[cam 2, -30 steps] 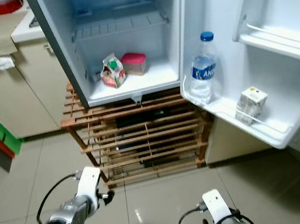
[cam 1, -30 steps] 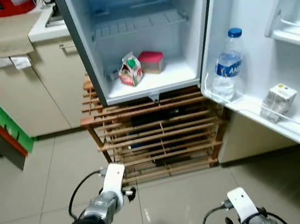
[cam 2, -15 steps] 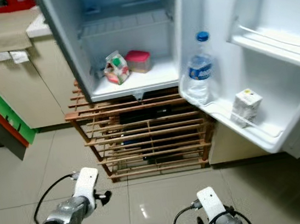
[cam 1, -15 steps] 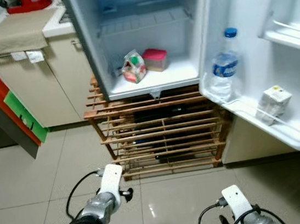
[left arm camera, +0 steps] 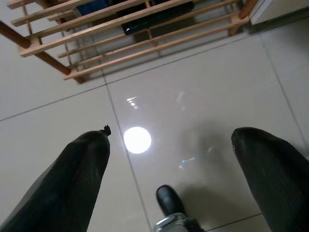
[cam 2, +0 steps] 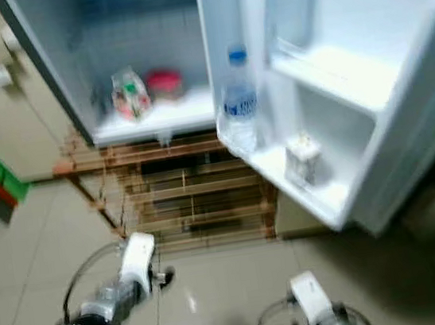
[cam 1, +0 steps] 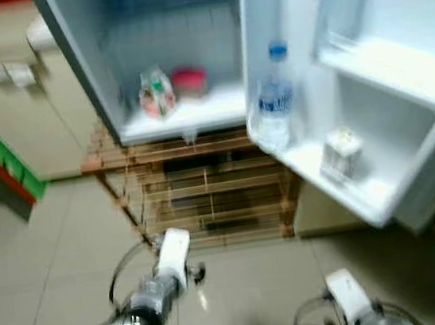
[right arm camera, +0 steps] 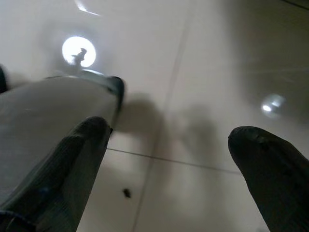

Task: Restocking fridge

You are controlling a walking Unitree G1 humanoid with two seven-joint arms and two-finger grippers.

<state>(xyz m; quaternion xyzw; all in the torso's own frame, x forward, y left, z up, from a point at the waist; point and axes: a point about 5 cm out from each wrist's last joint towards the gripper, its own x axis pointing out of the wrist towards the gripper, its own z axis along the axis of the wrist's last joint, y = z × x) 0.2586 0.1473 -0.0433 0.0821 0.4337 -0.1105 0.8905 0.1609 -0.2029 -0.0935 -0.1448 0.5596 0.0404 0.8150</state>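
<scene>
Since half a second ago the head view has swung and blurred; the things themselves have not shifted. The left gripper [left arm camera: 169,145] and right gripper [right arm camera: 166,140] hang wide apart and empty over the tiled floor [left arm camera: 193,96]. The open fridge [cam 1: 184,119] holds a carton [cam 1: 156,92] and a red box [cam 1: 189,80]; its door shelf [cam 1: 314,162] carries a water bottle [cam 1: 273,99] and a small carton [cam 1: 338,153].

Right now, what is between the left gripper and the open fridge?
In the left wrist view, bare tiled floor lies ahead of the open left gripper, then the wooden rack. The left eye view shows that rack under the fridge.
</scene>
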